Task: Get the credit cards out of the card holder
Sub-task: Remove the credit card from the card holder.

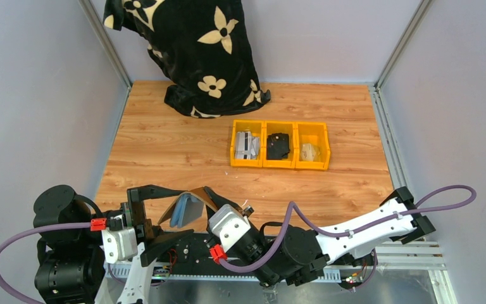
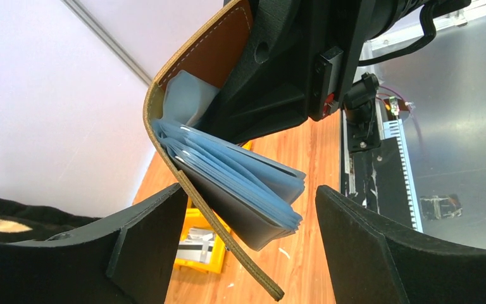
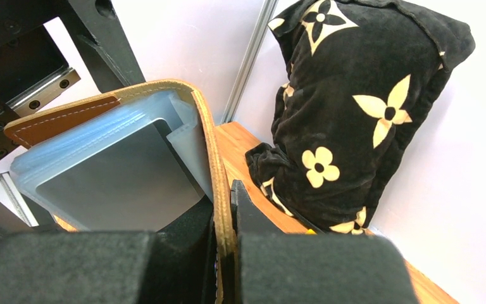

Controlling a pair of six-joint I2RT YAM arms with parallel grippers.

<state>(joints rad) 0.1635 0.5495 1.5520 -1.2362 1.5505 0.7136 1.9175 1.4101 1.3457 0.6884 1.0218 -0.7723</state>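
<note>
The top view looks down from high behind the near edge over the whole worktop (image 1: 164, 145). Both wrist views sit right against the open card holder (image 1: 186, 209): left facing the yellow bins (image 2: 196, 220), right facing the far-left floral cloth (image 3: 367, 114).

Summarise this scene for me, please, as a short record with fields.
card holder: held up, open, clear sleeves fanned
right gripper: shut on the brown cover edge
left gripper: open, one finger on each side of the sleeves
yellow bins: three; pale cards in the left one, black object in the middle one
</note>
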